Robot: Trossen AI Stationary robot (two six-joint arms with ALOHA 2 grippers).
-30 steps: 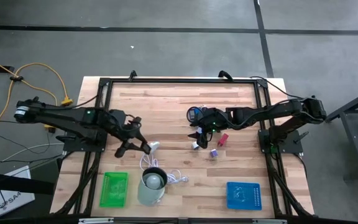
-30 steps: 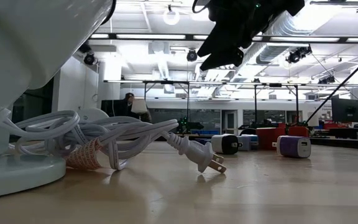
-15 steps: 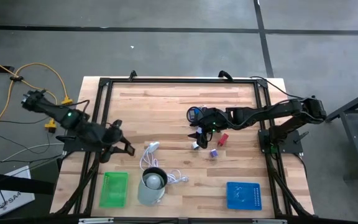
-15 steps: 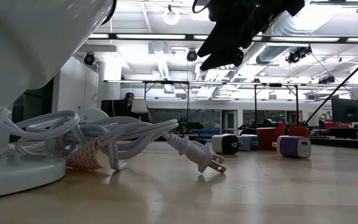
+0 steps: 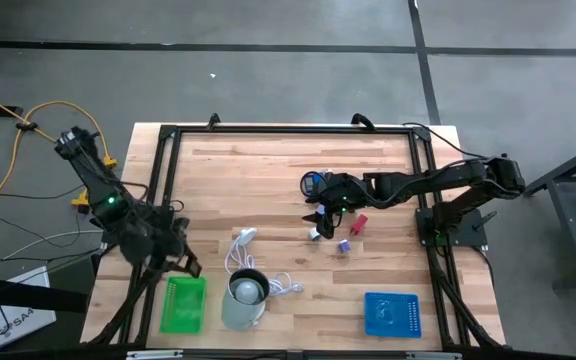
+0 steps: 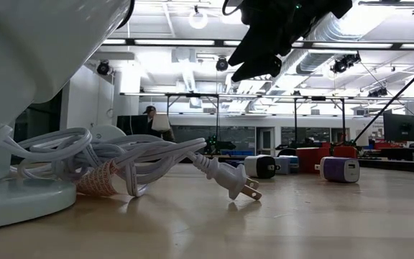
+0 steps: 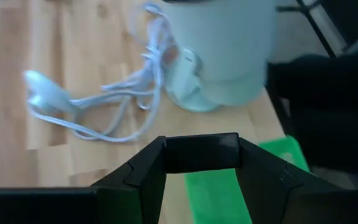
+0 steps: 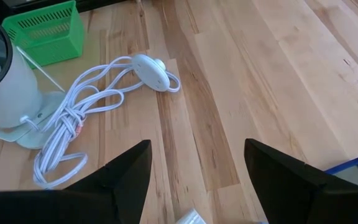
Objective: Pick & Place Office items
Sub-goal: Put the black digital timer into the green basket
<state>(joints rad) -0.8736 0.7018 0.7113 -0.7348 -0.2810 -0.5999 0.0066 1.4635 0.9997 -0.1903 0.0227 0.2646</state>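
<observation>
Left gripper [image 5: 176, 262] hangs over the near-left table corner right above the green mesh plastic tray [image 5: 184, 304], its dark fingers spread with a small black block held between them, so it reads as lined up with a drop-off bin, not a pickup. Right gripper [image 5: 320, 208] hovers mid-table with fingers apart and empty, poised over the cluster of tiny blocky office items [image 5: 344, 231] in red, purple and white, probably choosing one; the blue tray [image 5: 392, 313] waits near-right.

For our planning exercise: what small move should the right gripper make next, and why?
Probably lower straight down: the right gripper hovers open over the office items, with a white piece showing just between its fingers and nothing held.
</observation>
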